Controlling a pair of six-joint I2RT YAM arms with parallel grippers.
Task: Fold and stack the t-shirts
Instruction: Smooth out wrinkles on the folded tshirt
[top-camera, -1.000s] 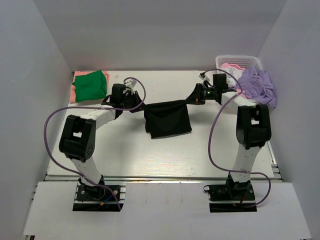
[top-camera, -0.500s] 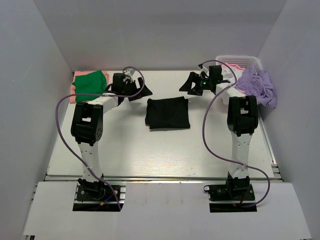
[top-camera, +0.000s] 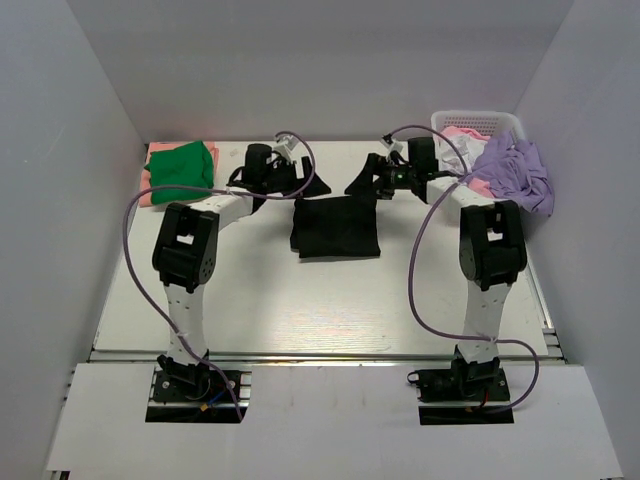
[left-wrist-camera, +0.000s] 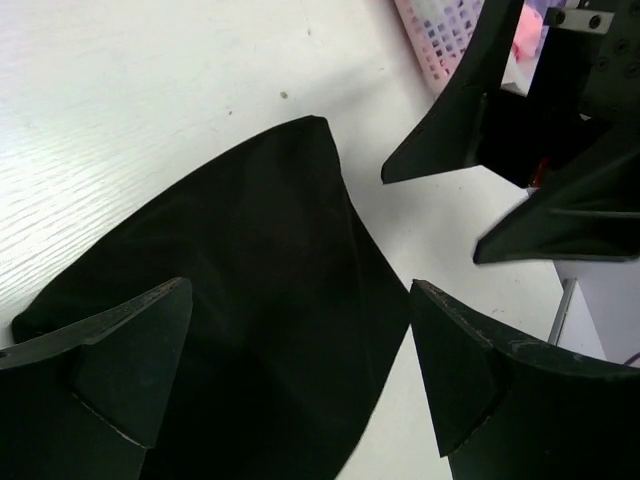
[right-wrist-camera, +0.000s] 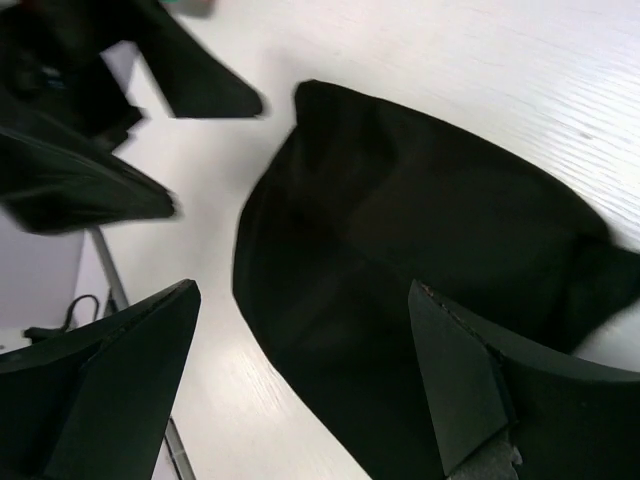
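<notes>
A black t-shirt (top-camera: 335, 227) lies folded flat in the middle of the table (top-camera: 300, 300). My left gripper (top-camera: 312, 186) hovers open over its far left corner and holds nothing. My right gripper (top-camera: 360, 186) hovers open over its far right corner, also holding nothing. In the left wrist view the black t-shirt (left-wrist-camera: 250, 300) lies below my open left gripper (left-wrist-camera: 300, 284), with the right gripper (left-wrist-camera: 432, 220) facing it. In the right wrist view the black t-shirt (right-wrist-camera: 400, 240) lies under my open right gripper (right-wrist-camera: 303, 287). A folded green t-shirt (top-camera: 180, 168) sits on a salmon-pink one (top-camera: 149, 187) at the far left.
A white lattice basket (top-camera: 478, 122) stands at the far right corner with pink cloth (top-camera: 462, 133) inside. A lavender t-shirt (top-camera: 512, 170) is heaped over its right rim. White walls close in the table on three sides.
Both grippers opened and let go of the black t-shirt, which dropped from hanging between them to lying folded on the table. Both arms then drew closer together over its far edge.
</notes>
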